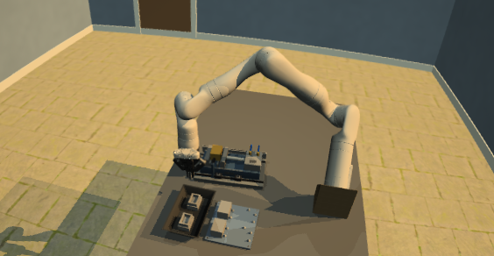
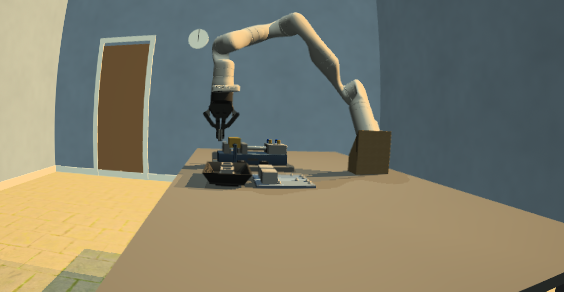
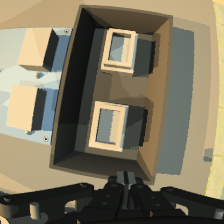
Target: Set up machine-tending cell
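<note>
My gripper [image 1: 191, 173] is shut and empty. It hangs in the air at the left end of the vise [image 1: 232, 165], above the far end of the outfeed tray [image 1: 189, 210]; it also shows in the exterior view [image 2: 220, 133] and at the bottom of the wrist view [image 3: 125, 180]. A brass blank [image 1: 215, 152] sits on top of the vise near its left end. Two finished parts [image 3: 119, 49] [image 3: 112, 126] lie pocket up on the tray floor. Two aluminium blanks [image 1: 224, 209] [image 1: 217, 227] lie on the infeed plate [image 1: 234, 224].
The arm's brown base block [image 1: 335, 201] stands at the table's right side. Two blue-tipped hose fittings [image 1: 254, 148] stick up from the vise's right end. Small pins dot the right half of the infeed plate.
</note>
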`<state>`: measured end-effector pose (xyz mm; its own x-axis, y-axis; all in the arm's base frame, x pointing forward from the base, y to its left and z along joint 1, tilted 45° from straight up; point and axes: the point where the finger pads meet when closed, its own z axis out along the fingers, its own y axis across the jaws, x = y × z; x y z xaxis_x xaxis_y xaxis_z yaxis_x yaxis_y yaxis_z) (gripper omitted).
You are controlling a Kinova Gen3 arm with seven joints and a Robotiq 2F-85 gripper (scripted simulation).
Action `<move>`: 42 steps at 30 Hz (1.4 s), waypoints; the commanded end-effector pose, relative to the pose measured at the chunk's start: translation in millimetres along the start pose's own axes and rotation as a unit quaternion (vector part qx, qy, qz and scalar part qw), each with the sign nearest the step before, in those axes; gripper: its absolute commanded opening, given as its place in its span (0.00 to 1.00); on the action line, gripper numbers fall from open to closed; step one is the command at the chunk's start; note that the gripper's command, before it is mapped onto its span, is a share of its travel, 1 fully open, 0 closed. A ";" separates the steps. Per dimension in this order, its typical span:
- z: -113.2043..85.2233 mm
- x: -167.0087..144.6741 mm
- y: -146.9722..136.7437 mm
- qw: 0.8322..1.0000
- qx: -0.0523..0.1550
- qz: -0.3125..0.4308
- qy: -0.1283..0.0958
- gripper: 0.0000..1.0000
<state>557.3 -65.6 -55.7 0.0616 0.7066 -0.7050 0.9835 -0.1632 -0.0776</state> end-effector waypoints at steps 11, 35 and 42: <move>-1.4 0.3 0.6 1.000 -0.001 0.000 0.001 0.00; -28.2 0.3 0.5 1.000 -0.001 0.000 0.001 0.00; -46.7 0.3 0.5 1.000 -0.001 0.000 0.001 0.00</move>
<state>561.7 -40.1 -28.1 0.0611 0.7039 -0.7077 0.9822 -0.1688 -0.0830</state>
